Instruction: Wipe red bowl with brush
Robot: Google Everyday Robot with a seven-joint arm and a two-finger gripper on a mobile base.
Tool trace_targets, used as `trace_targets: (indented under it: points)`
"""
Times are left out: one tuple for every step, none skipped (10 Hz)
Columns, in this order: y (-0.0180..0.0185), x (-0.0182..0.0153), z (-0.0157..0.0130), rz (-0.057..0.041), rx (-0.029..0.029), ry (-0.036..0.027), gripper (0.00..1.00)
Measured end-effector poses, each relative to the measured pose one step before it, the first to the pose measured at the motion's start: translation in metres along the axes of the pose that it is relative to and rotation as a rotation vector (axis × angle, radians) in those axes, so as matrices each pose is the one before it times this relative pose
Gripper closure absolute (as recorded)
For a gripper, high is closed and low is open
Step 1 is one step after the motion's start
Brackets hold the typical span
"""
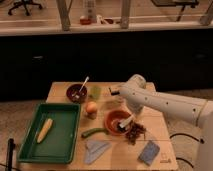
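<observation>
Fingers: you cannot tell how they stand; the gripper [131, 119] hangs low at the right rim of the red bowl [116, 121], and the brush [126, 121] seems to sit at its tip, though a hold is not certain.
Red bowl: it stands on the wooden table [159, 127], near the middle, just right of the orange fruit [91, 107] and above the green chili [93, 132].
Brush: its pale handle slants over the right side of the bowl, the dark head toward the inside.
Step in hand: I judge you are just closing the gripper, brush inside the bowl.
Next move: it calls for a sweep along the inner wall with light pressure, so the bowl does not slide.
Writing: no brand or label is readable anywhere.
</observation>
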Motion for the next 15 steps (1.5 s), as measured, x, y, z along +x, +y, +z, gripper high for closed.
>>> trace_targets:
  points:
    - [-0.00556, 0.00939, -0.00047, 0.00479, -0.00064, 0.0043, 1.0]
    - [-0.0082, 0.00596, -0.00022, -0.0005, -0.00103, 0.0032, 1.0]
    - [-0.01627, 0.00461, -0.00107, -0.00961, 0.00043, 0.00434, 1.0]
    - [-0.01053, -0.00155, -0.00073, -0.01499, 0.00005, 0.00303, 1.0]
    - [-0.01058, -0.0062, -0.00227, -0.02254, 0.00122, 0.00331, 1.0]
    - [-0.00925, -0.01252, -0.00226, -0.03271, 0.001, 0.00204, 1.0]
    - [-0.00913, -0.01355, -0.00296, -0.03524, 0.00312, 0.00113, 1.0]
    - [-0.00255, -0.00965, -0.00118, -0.0243, 0.00184, -0.00298, 1.0]
    - [0.00464, -0.00947, -0.00081, -0.01847, 0.00048, -0.0024, 1.0]
    - [0.0092, -0.0101, 0.00028, -0.01106, -0.00159, -0.00494, 1.0]
    - [0.01383, -0.00754, 0.00208, 0.00063, -0.00847, -0.00624, 1.0]
    - [0.00959, -0.00194, 0.00227, 0.00603, -0.00446, -0.00343, 1.0]
    - [0.01321, 0.00453, 0.00301, 0.02017, -0.00506, -0.00388, 1.0]
    - [0.00874, 0.00807, 0.00237, 0.02384, -0.00408, -0.00174, 1.0]
    - [0.00627, 0.01121, 0.00201, 0.02514, -0.00283, 0.00128, 1.0]
